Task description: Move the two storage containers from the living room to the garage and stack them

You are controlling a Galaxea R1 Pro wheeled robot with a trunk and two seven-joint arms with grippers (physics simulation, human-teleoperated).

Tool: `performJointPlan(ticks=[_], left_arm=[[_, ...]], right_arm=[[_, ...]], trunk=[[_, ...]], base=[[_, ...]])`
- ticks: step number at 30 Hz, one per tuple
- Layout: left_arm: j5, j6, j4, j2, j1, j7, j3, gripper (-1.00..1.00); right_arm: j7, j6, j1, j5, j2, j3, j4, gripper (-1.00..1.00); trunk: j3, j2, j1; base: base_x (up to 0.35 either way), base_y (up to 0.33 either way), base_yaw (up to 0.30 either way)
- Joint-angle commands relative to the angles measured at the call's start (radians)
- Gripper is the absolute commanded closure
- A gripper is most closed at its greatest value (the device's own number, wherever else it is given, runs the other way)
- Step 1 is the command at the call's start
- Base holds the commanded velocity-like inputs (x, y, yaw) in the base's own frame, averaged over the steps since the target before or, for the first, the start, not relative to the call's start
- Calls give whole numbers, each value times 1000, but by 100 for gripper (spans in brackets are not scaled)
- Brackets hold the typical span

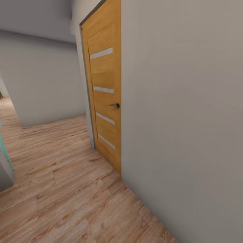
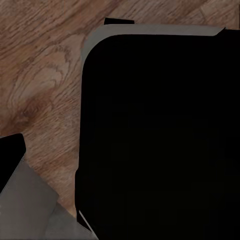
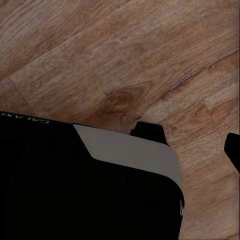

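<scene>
No storage containers are in sight. The head view looks down a hallway of light wood-plank flooring point(image 1: 67, 189), not the garage floor. In the right wrist view one dark fingertip point(image 3: 150, 131) of my right gripper point(image 3: 192, 142) shows at the right edge over bare wood planks; the other is lost against my black base. The left wrist view looks down on planks and the black rounded body of my own base point(image 2: 160, 140). One dark fingertip point(image 2: 119, 21) of the left gripper pokes out past the base's edge; the rest merges with the black, so its state is unclear.
A closed orange-brown wooden door point(image 1: 104, 98) with pale horizontal slats and a dark handle point(image 1: 115, 105) is set in the white wall point(image 1: 182, 118) close on my right. The hallway runs on to the left. A pale teal-edged object point(image 1: 5, 162) sits at the left edge.
</scene>
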Motion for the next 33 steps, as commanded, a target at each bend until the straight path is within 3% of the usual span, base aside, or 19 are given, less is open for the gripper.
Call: performJointPlan(ticks=[1, 33], left_arm=[[8, -1, -2, 0, 1, 1, 0, -100], [8, -2, -2, 0, 1, 1, 0, -100]], right_arm=[[-1, -5, -1, -9, 1, 8, 3, -100], [-5, -6, -1, -8, 2, 9, 3, -100]], trunk=[[-1, 0, 1], [-2, 0, 1]], base=[[322, 0, 139], [322, 0, 268]])
